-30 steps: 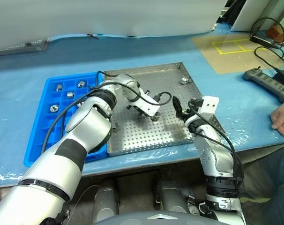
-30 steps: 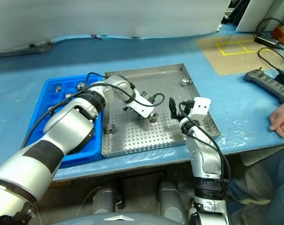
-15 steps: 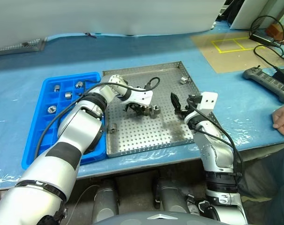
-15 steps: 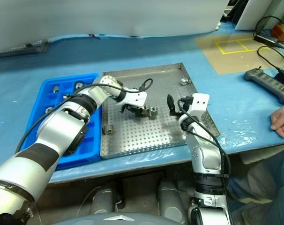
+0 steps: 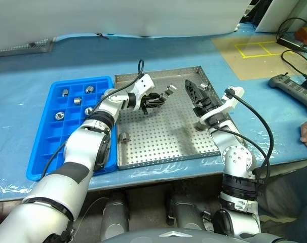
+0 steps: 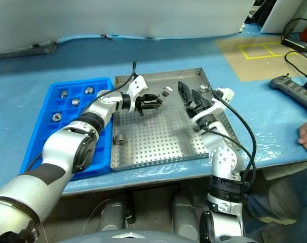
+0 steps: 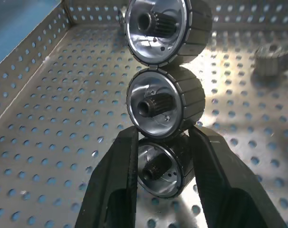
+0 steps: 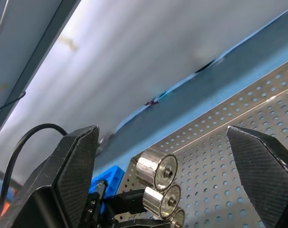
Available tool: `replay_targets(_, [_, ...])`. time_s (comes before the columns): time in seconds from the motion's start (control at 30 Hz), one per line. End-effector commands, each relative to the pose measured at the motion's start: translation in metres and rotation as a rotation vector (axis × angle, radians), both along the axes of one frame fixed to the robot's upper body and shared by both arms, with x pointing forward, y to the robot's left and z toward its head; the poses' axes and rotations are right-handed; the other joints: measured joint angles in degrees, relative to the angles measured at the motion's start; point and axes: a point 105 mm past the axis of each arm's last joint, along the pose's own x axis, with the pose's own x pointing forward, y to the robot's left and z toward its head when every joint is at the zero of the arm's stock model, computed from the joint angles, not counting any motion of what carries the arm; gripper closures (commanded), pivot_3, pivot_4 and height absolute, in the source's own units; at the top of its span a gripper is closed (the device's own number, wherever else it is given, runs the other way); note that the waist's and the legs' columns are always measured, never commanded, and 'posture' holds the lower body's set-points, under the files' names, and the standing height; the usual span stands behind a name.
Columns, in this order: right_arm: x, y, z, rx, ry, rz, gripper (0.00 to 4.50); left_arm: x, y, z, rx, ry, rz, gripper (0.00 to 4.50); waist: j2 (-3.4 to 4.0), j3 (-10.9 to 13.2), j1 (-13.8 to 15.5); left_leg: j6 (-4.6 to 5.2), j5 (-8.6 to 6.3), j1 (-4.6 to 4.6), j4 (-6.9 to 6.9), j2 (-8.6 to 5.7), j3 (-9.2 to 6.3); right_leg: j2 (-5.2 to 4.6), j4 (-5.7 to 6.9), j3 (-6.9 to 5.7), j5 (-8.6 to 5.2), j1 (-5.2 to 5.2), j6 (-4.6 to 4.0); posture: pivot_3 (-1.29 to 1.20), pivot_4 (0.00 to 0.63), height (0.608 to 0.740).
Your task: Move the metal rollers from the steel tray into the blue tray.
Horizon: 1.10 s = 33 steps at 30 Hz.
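The left gripper [image 7: 158, 175] has its jaws clamped on the lowest of three metal rollers [image 7: 164, 107] that cling in a stack, lifted above the steel tray [image 5: 158, 147]. The right gripper [image 5: 198, 96] hovers over the tray's right side, jaws wide apart and empty. More rollers lie loose in the tray, and several already sit in the blue tray [image 5: 44, 147] on the table. Carrying is the step in hand; next the stack must pass to the open right gripper.
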Motion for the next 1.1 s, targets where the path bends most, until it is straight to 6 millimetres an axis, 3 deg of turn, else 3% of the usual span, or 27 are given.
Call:
replay_targets(0.03, [0.0, 0.009, 0.015, 0.008, -0.05, 0.051, 0.0, 0.001, -0.008, 0.028, -0.165, -0.014, -0.016, 3.22, 0.0, 0.0, 0.1, 0.0, 0.0, -0.01, 0.0, -0.01, 0.0, -0.01, 0.0, 0.0, 0.0, -0.01, 0.0, -0.34, 0.15, 0.74])
replay_targets(0.5, [0.014, 0.023, 0.003, -0.042, 0.02, 0.081, 0.0, -0.025, -0.038, 0.022, -0.293, 0.119, -0.199, 3.22, 0.0, 0.0, 0.4, -0.03, 0.02, -0.1, -0.21, -0.02, -0.01, -0.02, -0.1, -0.01, 0.0, -0.14, 0.0, -0.31, 0.15, 0.74])
replay_targets(0.6, [0.016, 0.02, 0.002, -0.037, 0.021, 0.06, 0.59, -0.028, -0.038, 0.021, -0.308, 0.144, -0.216, 3.22, 0.0, 0.0, 0.5, -0.04, 0.03, -0.1, -0.21, -0.02, -0.01, -0.02, -0.1, -0.01, 0.0, -0.14, 0.0, -0.31, 0.15, 0.74])
replay_targets(0.8, [0.018, 0.013, -0.001, -0.031, 0.029, 0.017, 2.62, -0.023, -0.029, 0.019, -0.335, 0.166, -0.171, 3.22, 0.0, 0.0, 0.5, -0.05, 0.03, -0.09, -0.23, -0.02, -0.02, -0.02, -0.1, -0.01, 0.0, -0.14, 0.0, -0.31, 0.15, 0.74])
replay_targets(0.9, [0.02, 0.006, 0.004, -0.009, 0.016, -0.009, 2.68, -0.023, -0.026, 0.017, -0.338, 0.173, -0.164, 3.22, 0.0, 0.0, 0.5, -0.05, 0.03, -0.09, -0.25, -0.02, -0.01, -0.03, -0.11, -0.01, 0.0, -0.14, 0.0, -0.31, 0.15, 0.74])
replay_targets(0.97, [0.021, 0.004, 0.009, 0.019, -0.004, -0.014, 2.68, -0.023, -0.025, 0.014, -0.337, 0.177, -0.157, 3.22, 0.0, 0.0, 0.5, -0.05, 0.03, -0.09, -0.25, -0.02, -0.01, -0.03, -0.12, -0.01, 0.0, -0.14, 0.0, -0.3, 0.15, 0.74])
replay_targets(1.0, [0.019, 0.001, 0.023, 0.102, -0.049, -0.006, 2.68, -0.022, -0.024, 0.013, -0.341, 0.18, -0.145, 3.22, 0.0, 0.0, 0.5, -0.05, 0.03, -0.09, -0.26, -0.02, -0.01, -0.02, -0.12, -0.01, 0.0, -0.14, 0.0, -0.3, 0.15, 0.74])
replay_targets(1.1, [0.006, -0.027, 0.075, 0.546, -0.219, 0.035, 2.68, -0.017, -0.019, 0.011, -0.371, 0.186, -0.086, 3.22, 0.06, 0.1, 0.6, -0.06, 0.04, -0.1, -0.27, -0.01, 0.0, -0.03, -0.12, -0.02, 0.0, -0.16, 0.0, -0.3, 0.15, 0.74])
